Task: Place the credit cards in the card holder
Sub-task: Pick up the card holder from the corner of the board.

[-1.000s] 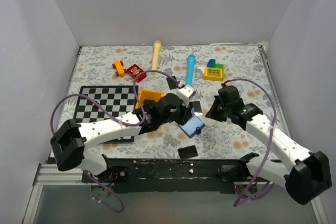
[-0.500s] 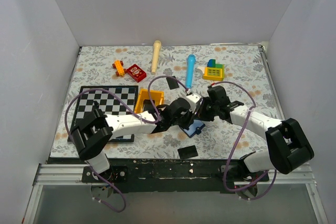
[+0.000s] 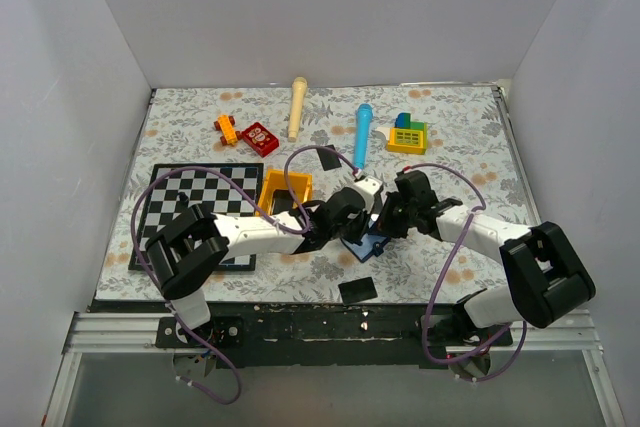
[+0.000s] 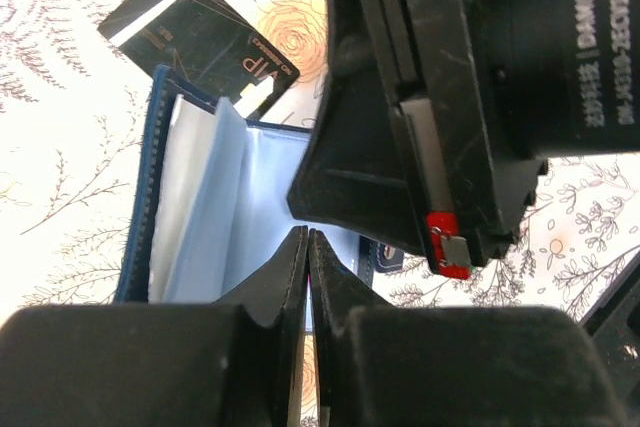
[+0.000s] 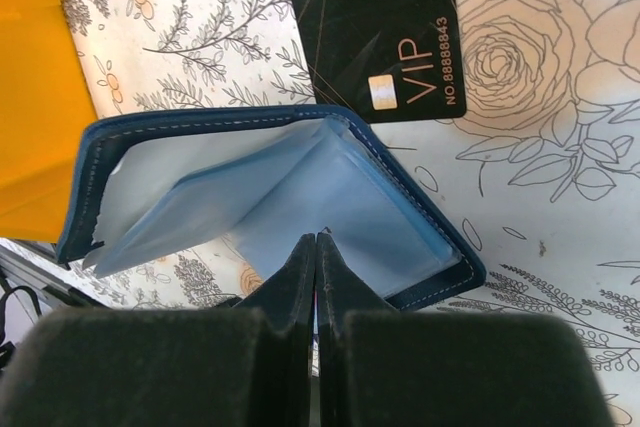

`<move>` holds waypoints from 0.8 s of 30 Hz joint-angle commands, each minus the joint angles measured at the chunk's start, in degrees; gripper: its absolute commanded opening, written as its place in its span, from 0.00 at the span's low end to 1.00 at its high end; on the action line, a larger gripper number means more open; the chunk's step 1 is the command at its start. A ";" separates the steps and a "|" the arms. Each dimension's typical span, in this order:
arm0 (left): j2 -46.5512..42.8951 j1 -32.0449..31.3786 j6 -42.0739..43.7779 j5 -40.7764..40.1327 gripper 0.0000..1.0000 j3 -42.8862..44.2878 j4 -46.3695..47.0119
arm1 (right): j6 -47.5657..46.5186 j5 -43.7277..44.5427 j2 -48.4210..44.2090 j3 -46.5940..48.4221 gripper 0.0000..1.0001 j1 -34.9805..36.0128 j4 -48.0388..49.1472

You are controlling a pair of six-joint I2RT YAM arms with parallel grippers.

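The card holder [image 3: 368,247] lies open on the floral cloth, light blue clear pockets up; it also shows in the left wrist view [image 4: 200,217] and the right wrist view [image 5: 300,187]. A black VIP credit card [image 5: 375,32] lies flat just beyond its far edge, touching it [image 4: 195,32]. A second black card [image 3: 357,290] lies near the table's front edge. My left gripper [image 3: 360,233] [image 4: 307,239] and right gripper [image 3: 380,231] [image 5: 316,239] are both shut, the right one's tips down on the wallet's blue inside, the left one's still above it, from opposite sides. Whether either pinches a pocket leaf does not show.
An orange tray [image 3: 285,190] sits just left of the wallet, a checkerboard [image 3: 200,202] further left. Another dark flat piece [image 3: 328,159] lies behind the grippers. Toys stand at the back: red block [image 3: 259,137], wooden stick [image 3: 297,105], blue stick [image 3: 362,132], yellow-green block [image 3: 407,134].
My right gripper has come down and slightly left onto the open wallet. My left gripper has stayed at the wallet while its arm drew in closer.
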 commanded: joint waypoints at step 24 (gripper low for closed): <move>5.89 6.04 -3.97 -4.64 0.00 -2.32 4.06 | -0.14 3.37 -1.52 -2.30 0.01 -0.12 -4.94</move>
